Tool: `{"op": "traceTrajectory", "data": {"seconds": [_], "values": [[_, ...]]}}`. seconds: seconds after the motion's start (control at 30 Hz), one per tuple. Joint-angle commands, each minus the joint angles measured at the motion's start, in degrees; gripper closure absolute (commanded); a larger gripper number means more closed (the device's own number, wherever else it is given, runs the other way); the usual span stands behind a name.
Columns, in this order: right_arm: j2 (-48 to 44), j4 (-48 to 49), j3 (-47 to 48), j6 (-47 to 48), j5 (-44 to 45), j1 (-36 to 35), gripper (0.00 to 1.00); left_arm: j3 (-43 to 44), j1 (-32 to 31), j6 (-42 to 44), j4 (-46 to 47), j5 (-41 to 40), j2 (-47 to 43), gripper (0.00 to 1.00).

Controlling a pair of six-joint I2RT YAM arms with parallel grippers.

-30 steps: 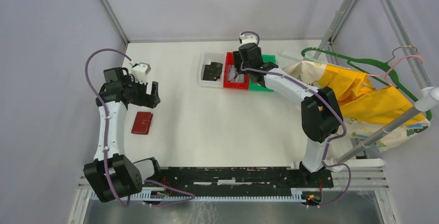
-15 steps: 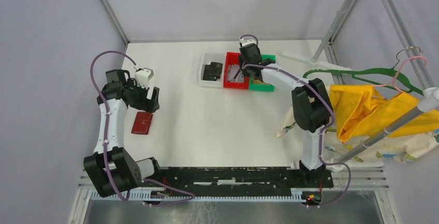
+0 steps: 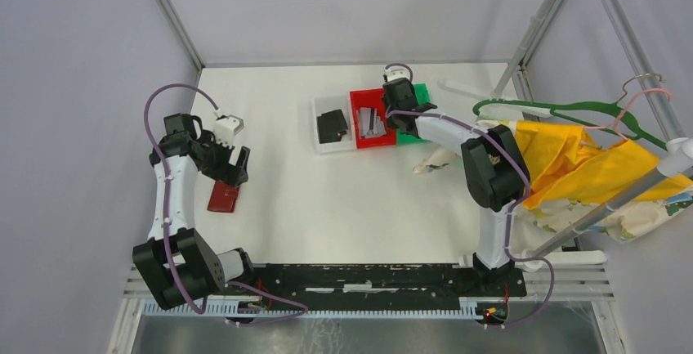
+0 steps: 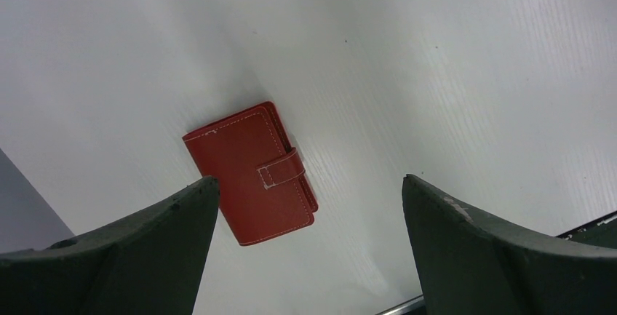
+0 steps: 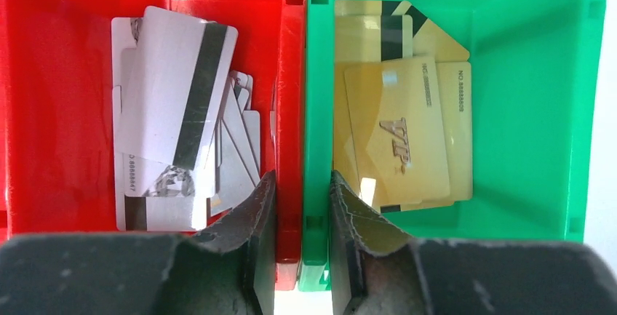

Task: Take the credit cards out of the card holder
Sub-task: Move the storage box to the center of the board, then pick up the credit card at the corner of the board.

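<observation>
The red card holder point(image 4: 251, 180) lies closed on the white table, its clasp strap fastened; in the top view the card holder point(image 3: 222, 199) is at the left. My left gripper point(image 4: 307, 184) hangs open just above it, the holder nearer its left finger; from above, the left gripper point(image 3: 233, 166) sits at the holder's far end. No credit cards show from the holder. Gold credit cards point(image 5: 400, 140) lie in the green bin point(image 5: 538, 111) and white striped cards point(image 5: 174, 111) in the red bin point(image 5: 58, 111). My right gripper point(image 5: 300, 184) clamps the two bins' adjoining walls.
A clear bin point(image 3: 320, 143) holding black cards point(image 3: 333, 125) stands left of the red bin point(image 3: 359, 99). A green hanger point(image 3: 564, 113), yellow cloth point(image 3: 572, 166) and a slanted metal rail point(image 3: 605, 207) crowd the right side.
My left gripper has dropped toward the card holder. The right gripper's jaws have narrowed onto the bin walls, the bins have shifted slightly, and the cloth and hanger have swung.
</observation>
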State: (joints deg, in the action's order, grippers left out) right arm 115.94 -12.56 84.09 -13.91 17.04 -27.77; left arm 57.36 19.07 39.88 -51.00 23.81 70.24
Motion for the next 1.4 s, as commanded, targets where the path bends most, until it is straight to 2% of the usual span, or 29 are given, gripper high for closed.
{"op": "traceTrajectory", "data": {"seconds": [0.0, 0.2, 0.47, 0.57, 0.73, 0.97, 1.1, 1.37], "values": [[-6.2, 2.9, -9.2, -4.0, -0.1, -1.9, 0.87, 2.2, 0.8, 6.3, -3.1, 2.4, -0.1, 0.00], [-11.4, 5.1, -19.1, -13.9, 4.1, -7.3, 0.92, 2.3, 1.9, 6.4, -3.8, -0.7, 1.8, 0.02], [-15.1, 4.4, -22.3, -25.4, 10.4, -15.6, 0.88, -2.2, 3.9, 7.1, -2.5, -4.0, 1.0, 0.05], [-15.5, 4.2, -22.7, -27.5, 11.6, -17.5, 0.80, -5.4, 3.9, 6.3, 0.9, -7.3, -0.2, 0.04], [-18.2, 4.3, -24.6, -27.7, 14.0, -18.3, 0.41, -11.1, 3.9, 6.3, 6.3, -11.4, -0.6, 0.00], [-24.6, 5.7, -26.1, -25.6, 14.4, -19.1, 0.14, -12.3, 3.9, 4.2, 12.2, -13.0, 1.6, 0.00], [-26.5, 5.3, -25.4, -24.3, 14.2, -20.4, 0.03, -14.2, 3.9, 6.3, 15.5, -15.2, 2.0, 0.00], [-31.1, 6.2, -26.9, -23.8, 15.1, -23.1, 0.02, -15.9, 4.1, 7.4, 17.3, -11.6, 8.9, 0.00]]}}
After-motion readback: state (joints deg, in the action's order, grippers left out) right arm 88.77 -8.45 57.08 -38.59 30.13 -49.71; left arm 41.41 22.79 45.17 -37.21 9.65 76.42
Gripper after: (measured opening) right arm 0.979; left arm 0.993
